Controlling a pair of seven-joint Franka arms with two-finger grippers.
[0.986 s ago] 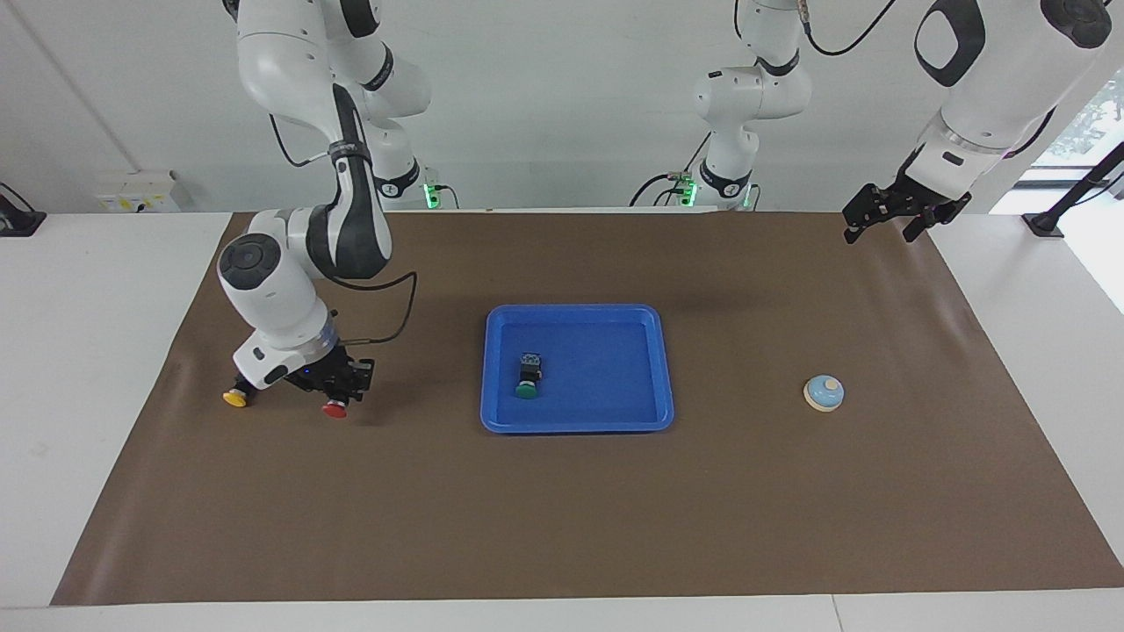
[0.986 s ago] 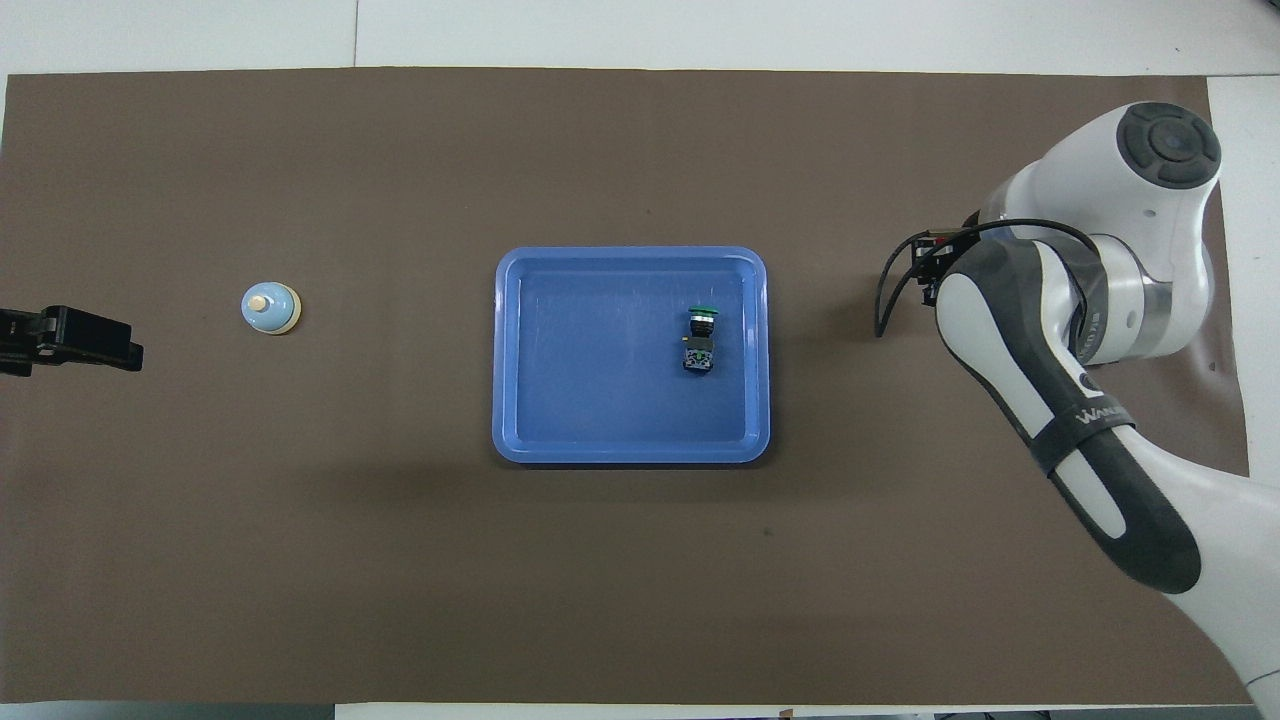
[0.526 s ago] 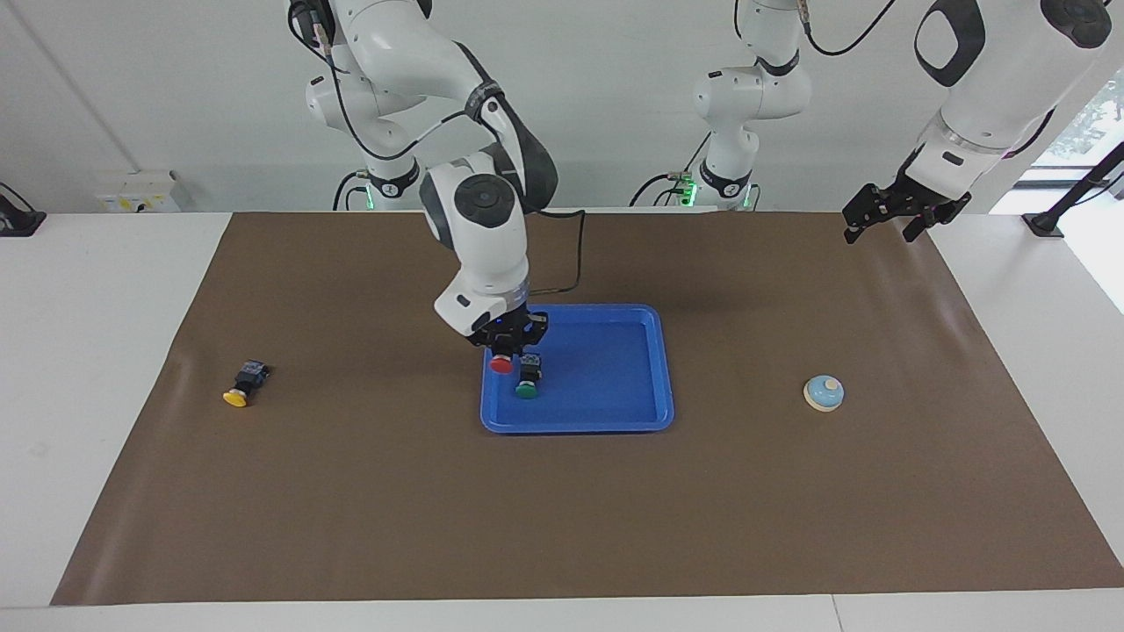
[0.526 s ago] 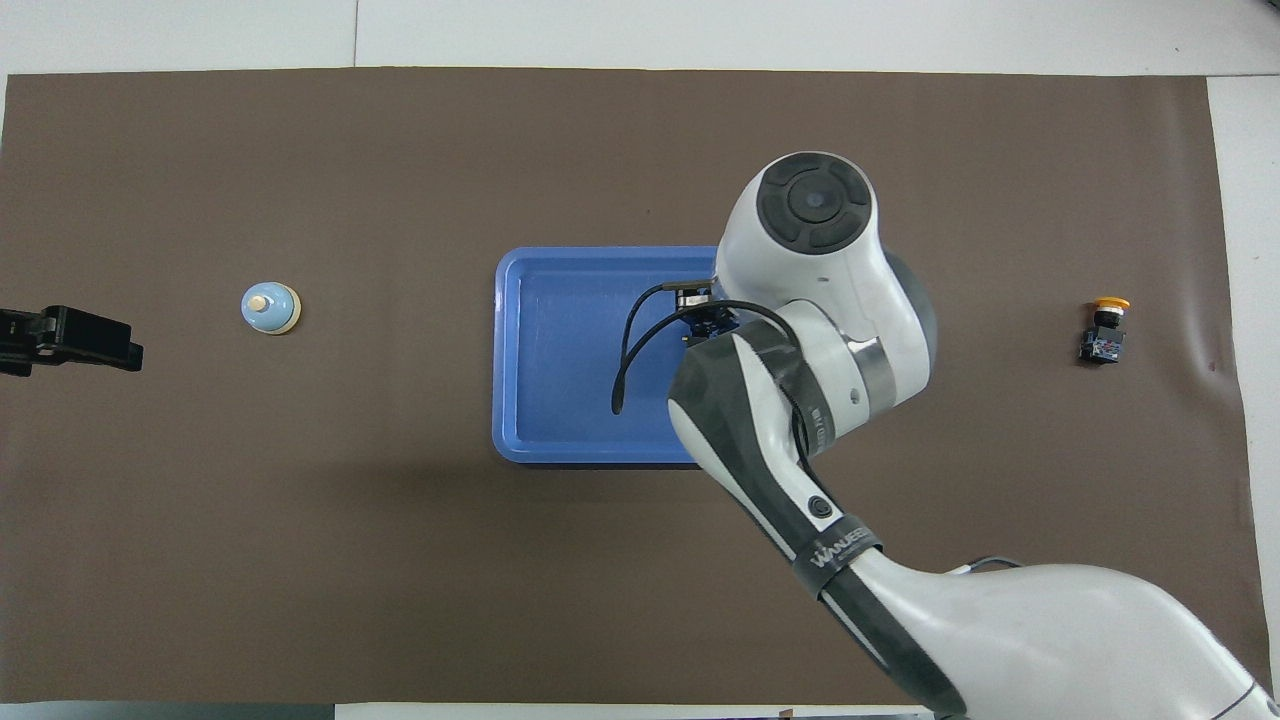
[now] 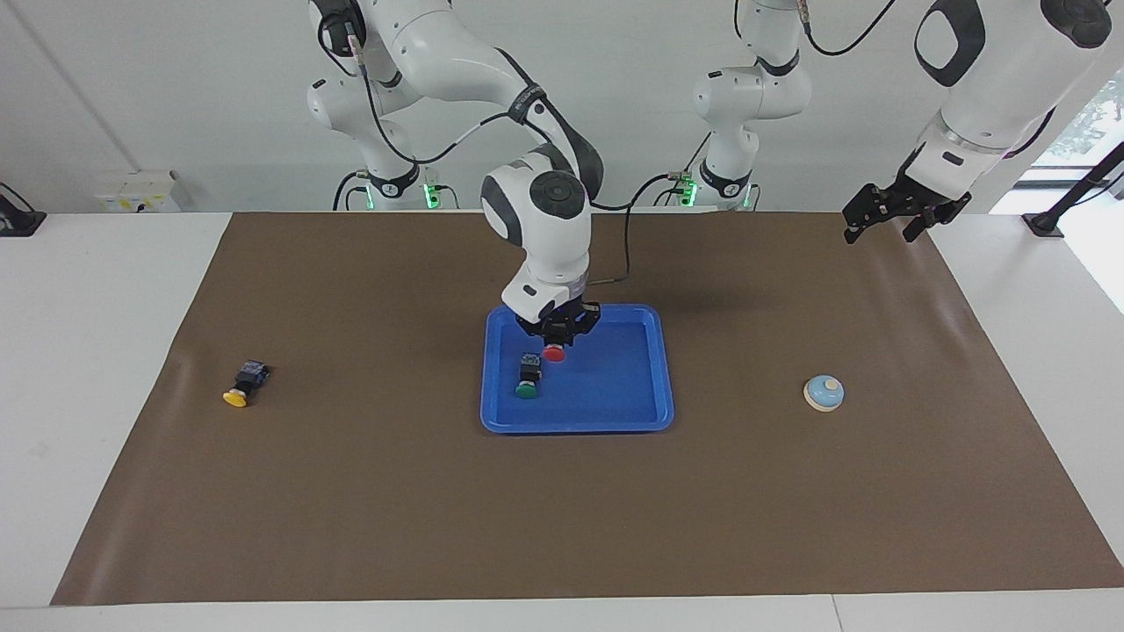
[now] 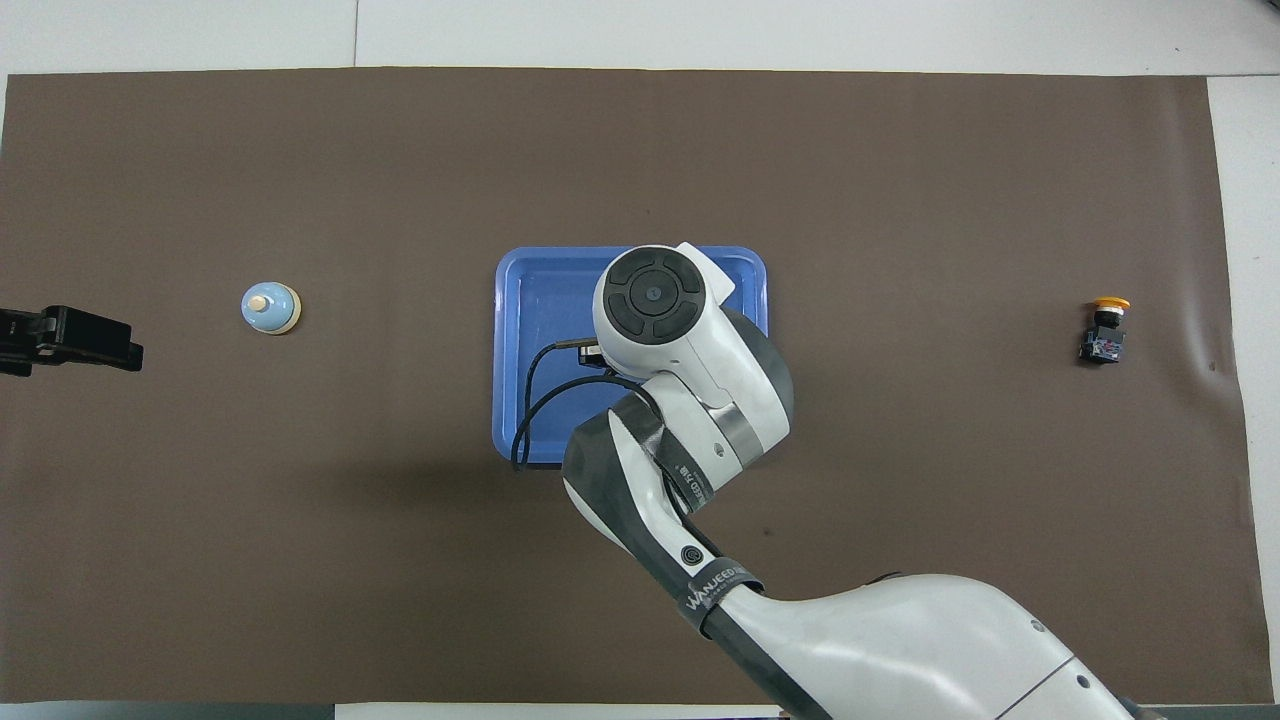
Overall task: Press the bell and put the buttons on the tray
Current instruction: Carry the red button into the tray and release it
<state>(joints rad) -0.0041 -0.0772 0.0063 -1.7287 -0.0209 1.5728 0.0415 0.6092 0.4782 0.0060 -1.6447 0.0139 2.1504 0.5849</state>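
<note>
Careful: your right tool (image 5: 555,338) grips the red button (image 5: 553,353) over the blue tray (image 5: 615,412), just beside the green button (image 5: 527,386); releasing there may knock it. Your left tool (image 5: 896,213) waits, wide.

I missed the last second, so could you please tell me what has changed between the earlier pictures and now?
The right gripper, shut on the red-capped black push-button, carried it from beside the yellow-capped button to over the bright blue plastic tray. Yellow button, green-capped button, light-blue dome bell and the waiting open left gripper stayed.

2 high cameras, facing and overhead, share the tray (image 5: 664,386) from afar
</note>
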